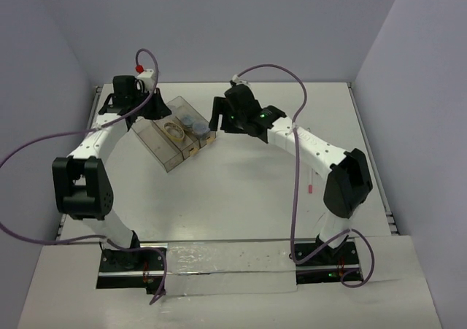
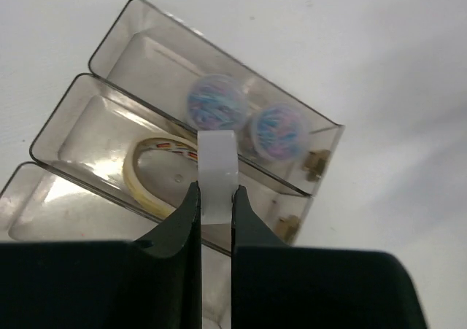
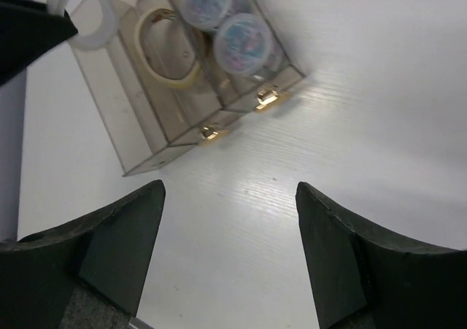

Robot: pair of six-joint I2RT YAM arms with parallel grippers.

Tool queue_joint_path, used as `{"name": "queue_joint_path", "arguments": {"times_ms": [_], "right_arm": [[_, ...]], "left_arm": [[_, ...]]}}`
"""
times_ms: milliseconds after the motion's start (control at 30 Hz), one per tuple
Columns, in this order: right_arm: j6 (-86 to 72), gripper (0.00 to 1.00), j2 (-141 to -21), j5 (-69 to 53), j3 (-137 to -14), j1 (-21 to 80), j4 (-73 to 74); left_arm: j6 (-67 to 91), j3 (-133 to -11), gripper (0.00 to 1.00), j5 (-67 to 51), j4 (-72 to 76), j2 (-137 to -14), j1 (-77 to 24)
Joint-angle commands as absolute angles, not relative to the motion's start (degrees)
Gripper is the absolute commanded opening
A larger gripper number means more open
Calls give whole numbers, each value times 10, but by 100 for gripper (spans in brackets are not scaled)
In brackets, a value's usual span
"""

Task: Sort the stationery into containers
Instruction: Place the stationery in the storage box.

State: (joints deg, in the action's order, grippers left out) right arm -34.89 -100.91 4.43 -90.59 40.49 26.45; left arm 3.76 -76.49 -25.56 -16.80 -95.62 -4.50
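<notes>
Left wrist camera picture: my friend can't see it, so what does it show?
The left gripper pinches a white ring in front of three joined clear bins on a white table. The middle bin holds a tan loop; the far one holds two round bluish tubs.

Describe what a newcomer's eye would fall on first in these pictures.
The left gripper, shut on a white ring, hangs at the three joined clear bins. One outer bin holds two bluish discs, the middle one a tan loop. The right gripper stands open over the table.
</notes>
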Motion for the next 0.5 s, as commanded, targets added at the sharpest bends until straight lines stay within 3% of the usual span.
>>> {"name": "queue_joint_path", "arguments": {"times_ms": [0,267,333,400,467], "right_arm": [[-344,80,-936,57,-857,382,229],[-340,80,-866,52,-775,330,226],[-339,80,-858,52,-768,321,225],[-337,80,-851,52,-764,314,225],[-335,80,-846,52,-764,308,229]], "left_arm": [[6,-817,0,-213,-172,-1026,-46],[8,-851,3,-164,-188,-1110,-46],[7,-849,7,-159,-194,-1115,-46],[7,-845,22,-171,-192,-1115,-46],[6,-843,53,-184,-192,-1116,-47]]}}
